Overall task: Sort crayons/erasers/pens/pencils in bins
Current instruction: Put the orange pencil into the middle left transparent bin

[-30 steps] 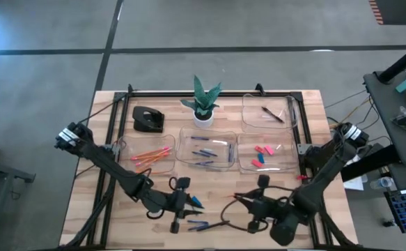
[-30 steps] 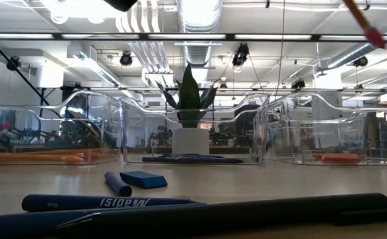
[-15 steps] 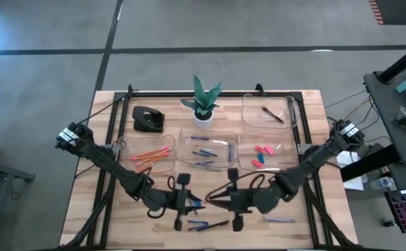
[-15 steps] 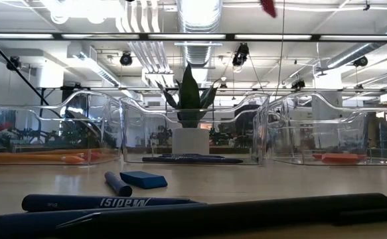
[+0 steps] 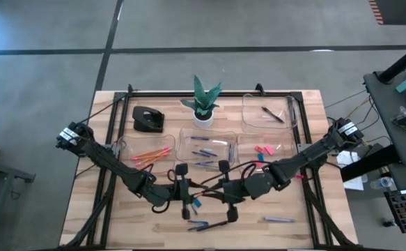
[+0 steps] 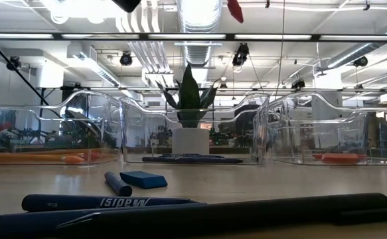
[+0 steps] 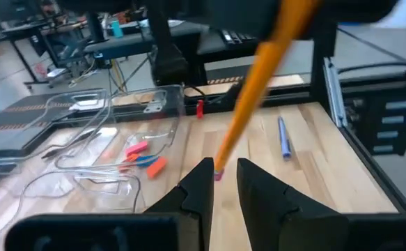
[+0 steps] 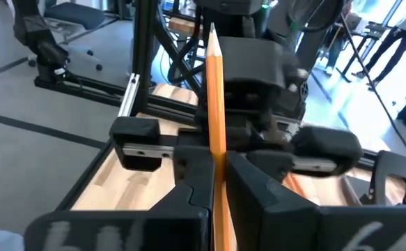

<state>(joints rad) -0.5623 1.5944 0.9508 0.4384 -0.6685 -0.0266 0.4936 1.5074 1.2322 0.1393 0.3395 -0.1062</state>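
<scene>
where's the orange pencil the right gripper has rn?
The long orange pencil is clamped in the right gripper, above the table's front middle in the high view, its eraser end between the left gripper fingers.

An orange pencil (image 8: 215, 104) is pinched roughly level; others (image 5: 149, 155) lie in the left bin (image 5: 166, 167).

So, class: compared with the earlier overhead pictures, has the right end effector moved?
Yes. The right end effector, shut on a pencil, has travelled toward the left arm's side, from below the eraser bin to below the plant.
</scene>
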